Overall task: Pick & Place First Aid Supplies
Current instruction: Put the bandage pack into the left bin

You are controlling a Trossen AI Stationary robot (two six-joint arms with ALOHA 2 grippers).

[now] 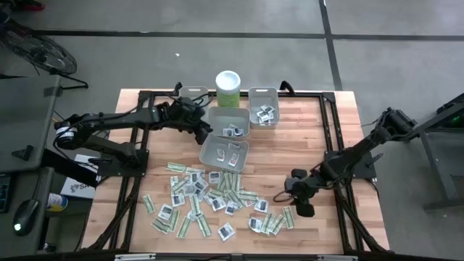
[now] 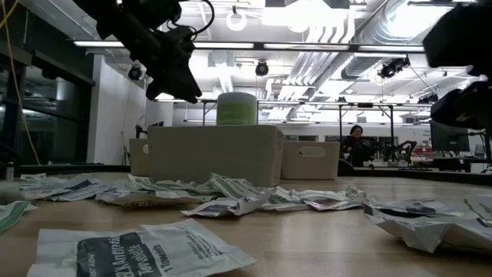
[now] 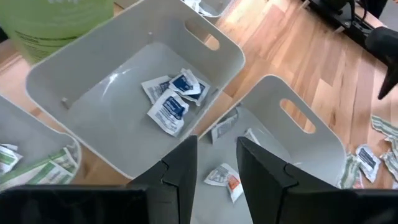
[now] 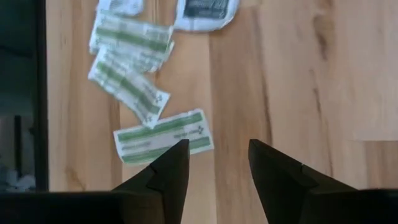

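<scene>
Packets (image 1: 210, 196) of first aid things lie all over the front half of the wooden table (image 1: 319, 145), some thin green-and-white strips and some little white squares with dark print. From table height, the closest square packet (image 2: 131, 250) has dark writing on it, but I can only make out bits that look like "Towelette".

The right gripper (image 1: 303, 205) hangs low over the table's right side, just beside a small bunch of strips (image 1: 275, 221). Its own camera shows what no other view does: its fingers (image 4: 171, 168) are apart with nothing between them, right by one green-striped strip (image 4: 163, 137) whose tiny print I cannot read.

Farther back, the left gripper (image 1: 206, 130) floats over the grey bins. Its fingers (image 3: 183, 168) have a small gap and hold nothing. Its camera looks down mainly into two bins: the nearer bin (image 3: 311, 134) has a few packets, one with an orange mark, and the middle bin (image 3: 134, 46) has three squares with blue print.

The view from above shows a third bin (image 1: 264, 106) with packets too. At the very back stands a pale green canister (image 1: 228, 88) with a white lid.
</scene>
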